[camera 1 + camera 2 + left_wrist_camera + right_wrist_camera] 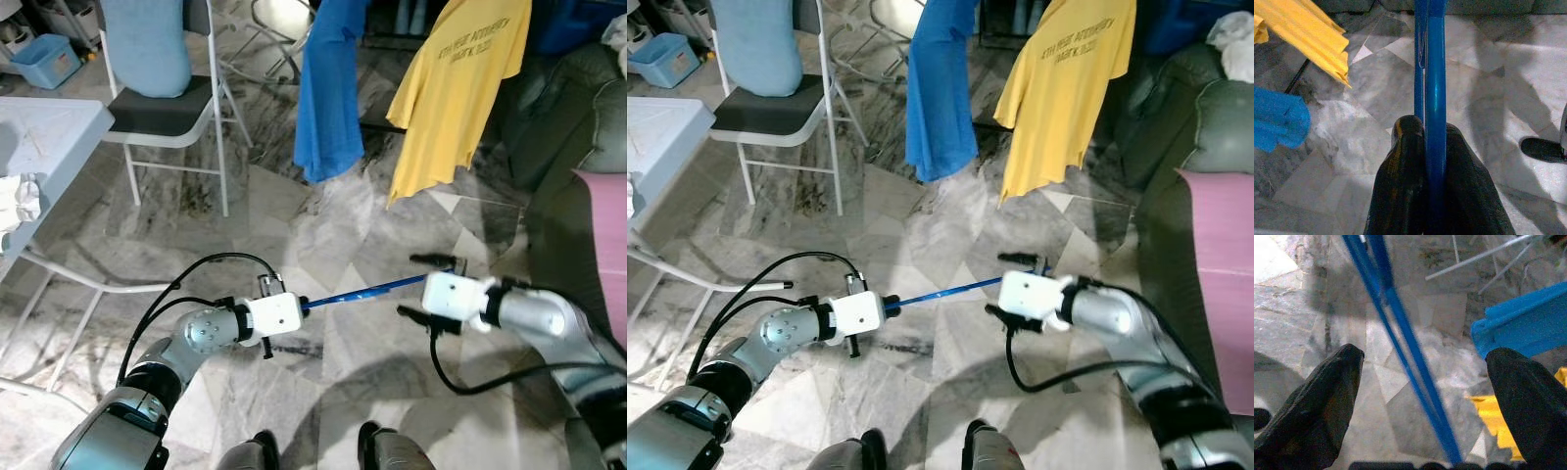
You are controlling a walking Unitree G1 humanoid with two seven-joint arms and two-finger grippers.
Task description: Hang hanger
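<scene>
The robot stood on the grey-veined marble floor (323, 225), its two dark feet (313, 452) at the near edge of view. Just ahead of them it held both silver arms out low over the tiles. The left hand (1435, 147) was clamped on a thin blue plastic hanger (377, 288); in the left wrist view the two black fingers (1400, 186) pressed against either side of the blue bar. From there the hanger ran slightly upward across the gap between the arms to the right hand (1425, 377). That hand was spread wide: in the right wrist view its black fingers (1327, 396) stood well apart on either side of the blue bars, which passed between them without touching either one. So the hanger hung in the air above the floor, carried by the left hand alone, with its far end lying inside the right hand's open span.

To the robot's left, the corner of a pale blue-white folding bench (49, 137) showed, with a crumpled white cloth (20, 201) on it. Beyond it stood a white metal folding chair with a dark seat (162, 117), a light blue cushion (147, 44) leaning on its back. Farther off, a blue garment (328, 88) and a yellow T-shirt with dark lettering (456, 88) hung side by side, near each other. A dark green sofa (568, 127) sat to the right, a pink cloth (602, 245) draped at its near edge. A small blue plastic basket (44, 61) rested on the floor in the far left corner.
</scene>
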